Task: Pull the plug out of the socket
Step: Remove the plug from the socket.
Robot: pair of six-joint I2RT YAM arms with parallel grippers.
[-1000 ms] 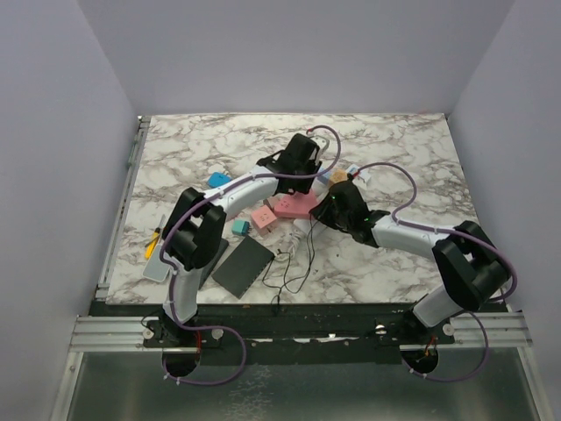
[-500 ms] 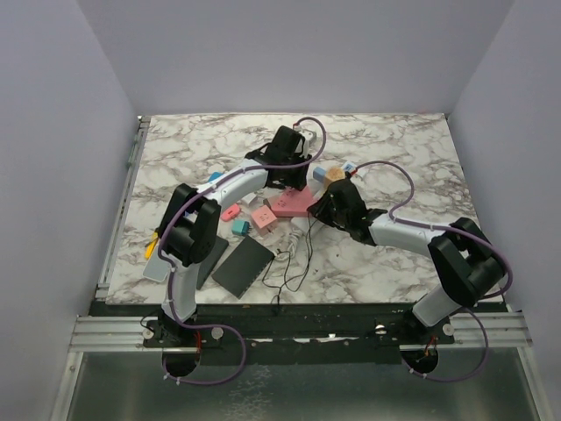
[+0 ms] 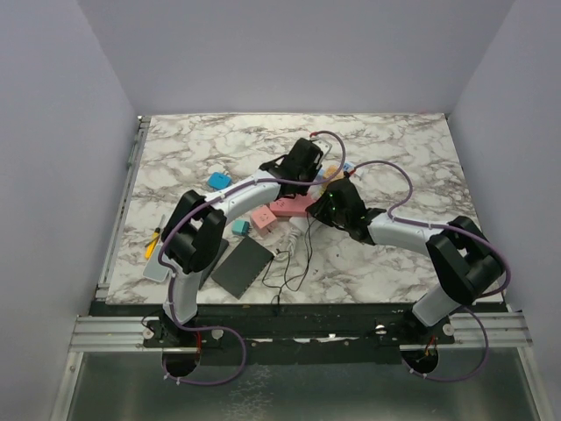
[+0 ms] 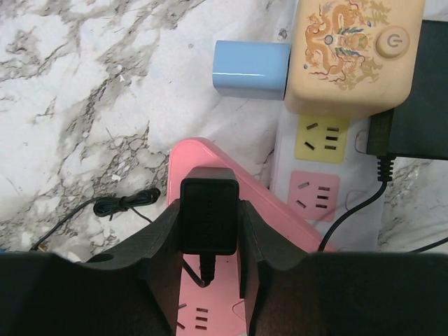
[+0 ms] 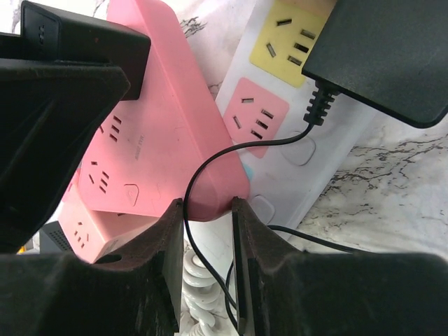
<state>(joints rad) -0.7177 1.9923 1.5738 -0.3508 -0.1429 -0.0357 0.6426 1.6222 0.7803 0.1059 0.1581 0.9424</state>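
Marble bench point(image 3: 193, 158) holds a pink power strip point(image 5: 161, 133). Left end effector point(image 4: 208, 224) squeezes a black plug point(image 4: 208, 206); right end effector point(image 5: 207, 206) pinches the strip's corner.

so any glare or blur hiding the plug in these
Left wrist view: black rectangular plug sharp between the left gripper's dark fingers, soft sheen on the light blue block. Right wrist view: pink power strip crisp, right gripper near black. Top view: even light, plug not visible.
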